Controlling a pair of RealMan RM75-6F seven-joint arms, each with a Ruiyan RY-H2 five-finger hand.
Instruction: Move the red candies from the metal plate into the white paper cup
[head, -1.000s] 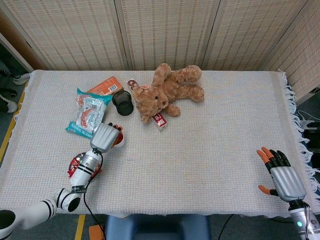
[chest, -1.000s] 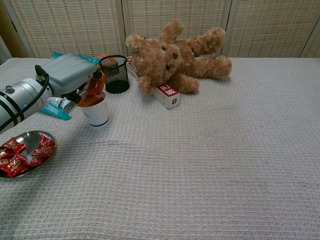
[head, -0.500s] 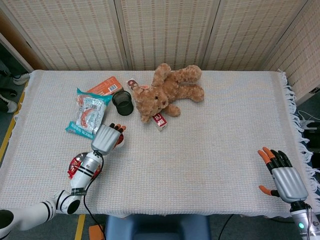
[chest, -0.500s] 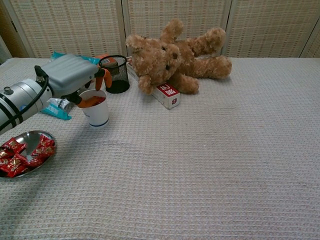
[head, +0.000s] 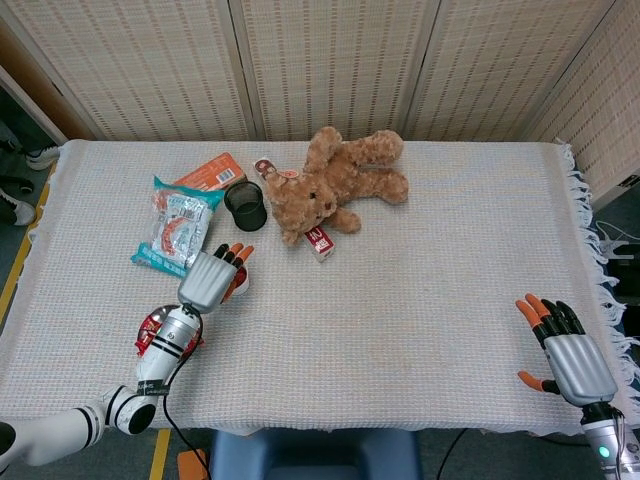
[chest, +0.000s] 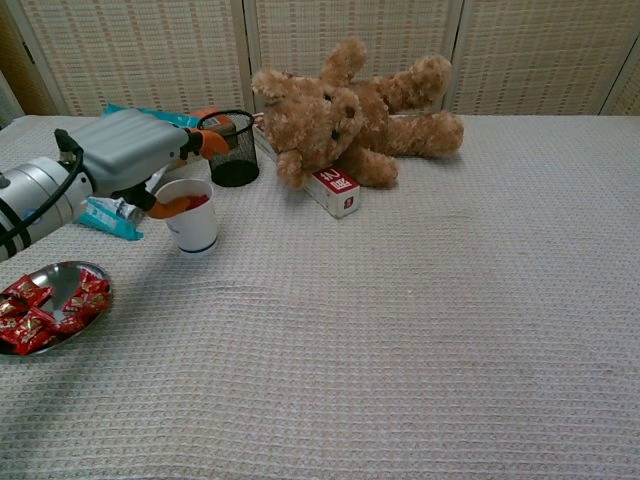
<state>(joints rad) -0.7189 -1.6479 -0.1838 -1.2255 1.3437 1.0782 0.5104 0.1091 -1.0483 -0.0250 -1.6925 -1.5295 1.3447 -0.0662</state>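
Note:
The white paper cup (chest: 191, 215) stands upright near the table's left side, with red showing inside it; the head view shows the cup (head: 240, 285) mostly behind my left hand. My left hand (chest: 135, 160) (head: 212, 276) hovers just above and left of the cup's rim with its fingers spread and nothing in them. The metal plate (chest: 55, 278) lies near the front left edge with several red candies (chest: 35, 312) on it; the head view shows the plate (head: 146, 331) partly under my left forearm. My right hand (head: 567, 355) rests open at the table's front right corner.
A brown teddy bear (chest: 350, 105) lies at the back middle with a small red box (chest: 333, 190) against it. A black mesh cup (chest: 231, 147) stands behind the paper cup. Snack packets (head: 177, 225) lie at the back left.
My left hand has stayed at the cup's mouth, its fingers spreading apart. The cup's rim is still partly covered. The right hand has not moved.

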